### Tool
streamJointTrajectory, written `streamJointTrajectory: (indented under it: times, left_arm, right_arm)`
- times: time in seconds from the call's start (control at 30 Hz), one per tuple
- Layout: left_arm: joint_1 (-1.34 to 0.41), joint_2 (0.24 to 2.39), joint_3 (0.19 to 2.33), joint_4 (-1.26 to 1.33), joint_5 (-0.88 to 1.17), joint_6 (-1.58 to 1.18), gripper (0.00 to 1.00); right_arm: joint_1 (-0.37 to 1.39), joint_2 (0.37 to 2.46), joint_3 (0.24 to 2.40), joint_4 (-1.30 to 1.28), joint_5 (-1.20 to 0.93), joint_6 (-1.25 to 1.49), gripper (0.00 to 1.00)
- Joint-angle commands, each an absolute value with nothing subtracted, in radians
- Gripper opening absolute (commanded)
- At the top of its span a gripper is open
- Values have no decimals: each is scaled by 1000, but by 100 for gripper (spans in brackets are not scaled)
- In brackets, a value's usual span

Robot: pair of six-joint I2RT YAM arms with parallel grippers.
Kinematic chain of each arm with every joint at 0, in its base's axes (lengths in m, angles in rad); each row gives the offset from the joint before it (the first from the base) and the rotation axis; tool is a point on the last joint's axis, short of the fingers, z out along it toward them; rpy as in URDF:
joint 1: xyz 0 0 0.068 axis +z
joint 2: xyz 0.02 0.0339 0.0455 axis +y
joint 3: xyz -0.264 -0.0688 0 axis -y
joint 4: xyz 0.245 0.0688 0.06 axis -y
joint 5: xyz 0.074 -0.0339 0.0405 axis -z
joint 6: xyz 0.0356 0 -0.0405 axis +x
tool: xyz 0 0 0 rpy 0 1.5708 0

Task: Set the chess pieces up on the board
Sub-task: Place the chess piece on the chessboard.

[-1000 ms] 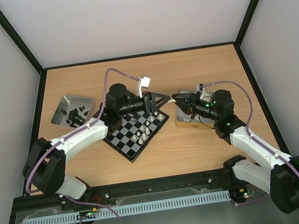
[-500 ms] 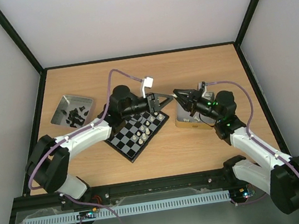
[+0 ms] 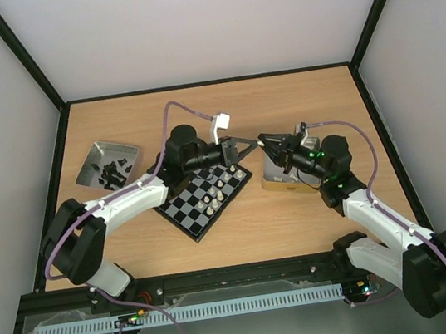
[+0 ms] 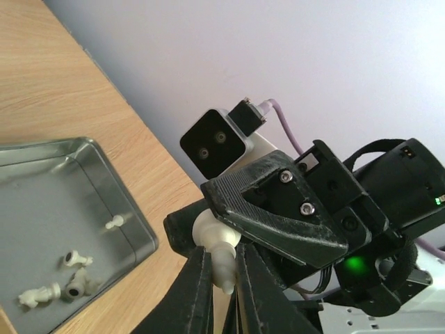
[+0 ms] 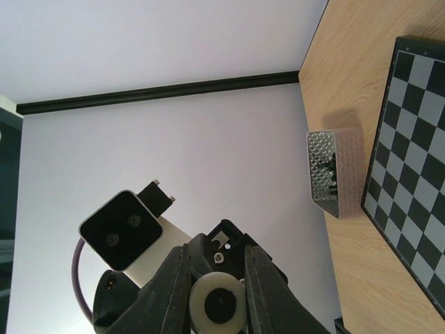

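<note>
Chessboard [image 3: 183, 211] with black and grey checks lies turned like a diamond on the wooden table [image 3: 281, 108]. A few white pieces [image 3: 219, 188] stand on its right half. A metal tray [image 3: 84, 177] of dark pieces [image 3: 113, 172] sits to its left. A second tray [image 4: 132, 229], to its right, holds loose white pieces [image 4: 62, 278]. Between board and second tray, the grippers meet tip to tip in the air. The left gripper [image 4: 222, 261] is clamped on a single white piece [image 4: 217, 240]. The right gripper [image 5: 217, 275] pinches its round base.
</note>
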State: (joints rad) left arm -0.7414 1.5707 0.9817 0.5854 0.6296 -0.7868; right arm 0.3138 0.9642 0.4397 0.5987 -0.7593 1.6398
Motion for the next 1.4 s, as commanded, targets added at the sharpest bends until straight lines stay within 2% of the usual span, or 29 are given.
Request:
streamJointTrajectory:
  times: [0.0, 0.17, 0.3, 0.5, 0.77, 1.03, 1.37]
  left_arm:
    - [-747, 1573, 1016, 535, 590, -736, 2]
    - [-747, 1538, 1061, 218, 496, -582, 2]
    - [-755, 1529, 1124, -170, 316, -422, 2]
    - [-788, 1613, 1260, -605, 62, -331, 2]
    - [-852, 1813, 1449, -834, -22, -313, 2]
    - [-865, 1943, 1531, -891, -46, -330, 4]
    - [-877, 1997, 1548, -870, -19, -303, 7]
  right_arm:
    - [321, 964, 456, 541, -782, 1559, 18]
    - [321, 959, 560, 197, -667, 1279, 55]
    - [322, 964, 655, -36, -490, 1104, 66]
    - [319, 982, 732, -294, -155, 942, 69]
    - [319, 986, 719, -307, -93, 910, 68]
    - [319, 997, 701, -301, -102, 914, 68]
    - [319, 1004, 695, -299, -103, 915, 68]
